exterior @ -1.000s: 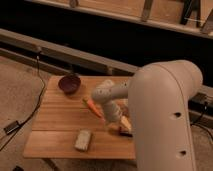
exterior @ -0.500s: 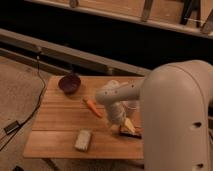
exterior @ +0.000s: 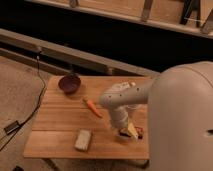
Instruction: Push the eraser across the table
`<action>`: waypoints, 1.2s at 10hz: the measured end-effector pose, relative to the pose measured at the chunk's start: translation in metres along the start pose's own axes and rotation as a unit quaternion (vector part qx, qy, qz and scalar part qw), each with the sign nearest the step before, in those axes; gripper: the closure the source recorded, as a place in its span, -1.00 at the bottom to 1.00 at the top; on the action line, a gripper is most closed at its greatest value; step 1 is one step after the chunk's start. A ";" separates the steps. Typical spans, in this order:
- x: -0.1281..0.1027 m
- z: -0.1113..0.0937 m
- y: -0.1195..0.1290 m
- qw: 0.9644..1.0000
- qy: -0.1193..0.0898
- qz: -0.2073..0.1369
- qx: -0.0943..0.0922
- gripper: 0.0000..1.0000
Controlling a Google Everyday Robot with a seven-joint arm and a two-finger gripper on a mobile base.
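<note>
The eraser (exterior: 139, 133), a small dark block with a reddish edge, lies on the light-wood table (exterior: 60, 120) near its front right corner. My gripper (exterior: 127, 131) hangs at the end of the white arm (exterior: 120, 102), low over the table. It is just above the eraser and does not touch it. The arm's large white body (exterior: 182, 120) fills the right side of the view and hides the table's right edge.
A dark purple bowl (exterior: 70, 83) stands at the table's back left. An orange carrot (exterior: 93, 107) lies in the middle, left of the arm. A pale cream block (exterior: 83, 140) rests near the front edge. A black cable (exterior: 35, 100) trails on the floor at left.
The gripper has shifted a little to the right and toward the front edge, staying open above the table. The carrot, bowl and pale block have not moved.
</note>
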 end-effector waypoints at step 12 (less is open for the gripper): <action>-0.024 0.019 0.013 1.000 -0.004 -0.001 0.005 -0.60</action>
